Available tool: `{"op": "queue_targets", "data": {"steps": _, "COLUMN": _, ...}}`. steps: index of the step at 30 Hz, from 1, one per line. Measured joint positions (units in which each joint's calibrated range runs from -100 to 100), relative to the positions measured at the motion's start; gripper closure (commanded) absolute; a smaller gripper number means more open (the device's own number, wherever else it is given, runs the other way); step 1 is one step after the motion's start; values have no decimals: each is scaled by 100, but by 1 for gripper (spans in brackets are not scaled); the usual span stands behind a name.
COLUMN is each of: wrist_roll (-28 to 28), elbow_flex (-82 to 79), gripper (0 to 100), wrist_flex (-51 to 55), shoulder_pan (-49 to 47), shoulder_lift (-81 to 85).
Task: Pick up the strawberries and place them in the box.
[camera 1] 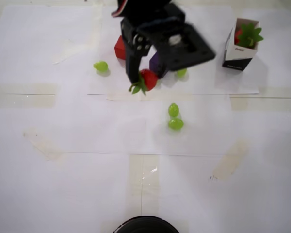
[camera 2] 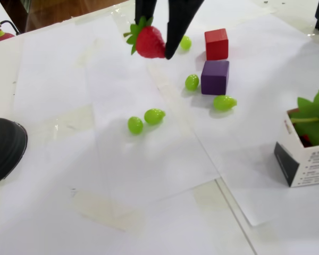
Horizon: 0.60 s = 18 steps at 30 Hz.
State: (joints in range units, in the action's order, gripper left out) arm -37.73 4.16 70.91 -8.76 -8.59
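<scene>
My gripper [camera 1: 141, 78] [camera 2: 154, 42] is shut on a red strawberry [camera 1: 148, 79] [camera 2: 149, 42] with green leaves and holds it above the white paper, near the cubes. The leafy top points away from the fingers. The box [camera 1: 236, 53] [camera 2: 304, 162], white outside with a black part, stands at the right in both views, well apart from the gripper. Green strawberry leaves [camera 1: 250, 35] [camera 2: 315, 112] and some red show inside it. How many strawberries lie in it I cannot tell.
A red cube [camera 1: 119, 47] [camera 2: 216, 43] and a purple cube [camera 1: 154, 62] [camera 2: 215, 77] stand close to the gripper. Several green grapes [camera 1: 101, 66] [camera 2: 154, 116] lie scattered on the paper. A black round object [camera 1: 145, 225] [camera 2: 2, 149] sits at the table's edge.
</scene>
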Motion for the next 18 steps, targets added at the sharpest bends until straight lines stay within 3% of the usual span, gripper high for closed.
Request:
{"op": "queue_targets", "data": {"steps": 7, "wrist_roll": -405, "elbow_flex": -154, "gripper": 85, "wrist_flex": 522, "shoulder_pan": -1423, "shoulder_lift": 836}}
{"op": "queue_targets", "data": {"steps": 18, "wrist_roll": -850, "elbow_flex": -1249, "gripper": 85, "wrist_flex": 387, "shoulder_pan": -3116, "shoulder_lift": 1290}}
